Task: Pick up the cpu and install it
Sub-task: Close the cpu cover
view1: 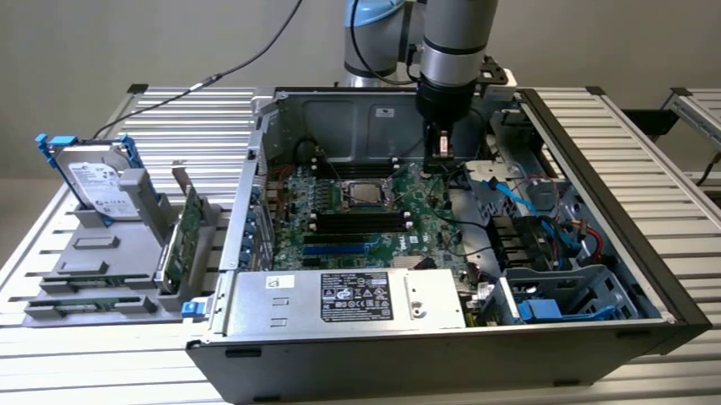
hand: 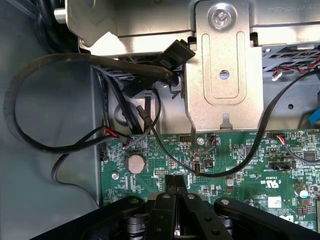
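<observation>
Inside an open computer case (view1: 636,240) on the table (view1: 181,118), a robot arm's gripper (view1: 441,150) hangs over the motherboard (view1: 338,245), fingers pressed together on nothing visible. The cpu (view1: 363,191) lies in its socket, near it toward the exterior view's left. Work here looks best kept square to the socket and clear of the loose black cables (hand: 100,60). Counted — one cpu, one gripper, one hard drive (view1: 100,181), one power supply (view1: 349,299)

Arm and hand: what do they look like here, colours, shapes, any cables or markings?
The arm is a smooth silver-grey tube with a light blue joint cap behind it and a black section lower down. The hand is black, built of flat linked bars with small round pivot pins. A thin dark cable trails away near the arm. No markings can be read.
</observation>
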Motion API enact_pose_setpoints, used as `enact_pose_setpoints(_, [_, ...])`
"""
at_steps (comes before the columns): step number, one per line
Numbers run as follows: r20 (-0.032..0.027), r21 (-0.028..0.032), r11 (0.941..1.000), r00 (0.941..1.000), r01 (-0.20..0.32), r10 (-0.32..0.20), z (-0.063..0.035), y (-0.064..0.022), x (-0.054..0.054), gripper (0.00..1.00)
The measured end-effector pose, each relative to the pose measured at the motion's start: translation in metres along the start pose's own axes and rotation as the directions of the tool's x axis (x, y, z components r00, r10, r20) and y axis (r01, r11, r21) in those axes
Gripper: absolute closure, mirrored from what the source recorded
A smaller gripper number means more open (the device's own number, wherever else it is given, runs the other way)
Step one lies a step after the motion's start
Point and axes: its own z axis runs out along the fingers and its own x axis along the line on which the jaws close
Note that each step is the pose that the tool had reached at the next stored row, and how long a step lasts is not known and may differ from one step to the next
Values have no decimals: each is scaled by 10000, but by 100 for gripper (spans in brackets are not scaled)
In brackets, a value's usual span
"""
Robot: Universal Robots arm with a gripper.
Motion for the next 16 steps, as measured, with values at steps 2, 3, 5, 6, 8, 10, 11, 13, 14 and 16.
enact_pose_setpoints(2, [2, 4, 10000, 10000, 1, -1, 0, 0, 0, 89])
enact_pose_setpoints(3, [3, 6, 10000, 10000, 1, -1, 0, -1, 0, 89])
enact_pose_setpoints(5, [7, 11, 10000, 10000, 1, -1, 0, -6, 0, 89])
enact_pose_setpoints(6, [13, 17, 10000, 10000, 0, 0, 0, -10, 0, 89])
enact_pose_setpoints(8, [35, 30, 10000, 10000, 1, -1, 0, -23, -1, 89])
enact_pose_setpoints(10, [59, 41, 10000, 10000, 1, -1, -2, -40, -3, 89])
enact_pose_setpoints(11, [70, 46, 10000, 10000, 1, -1, -2, -49, -3, 89])
enact_pose_setpoints(13, [95, 57, 10000, 10000, 2, -2, -4, -69, -5, 89])
enact_pose_setpoints(14, [107, 62, 10000, 9999, 2, -3, -5, -78, -5, 89])
enact_pose_setpoints(16, [128, 77, 10000, 9999, 1, -2, -5, -96, -6, 89])
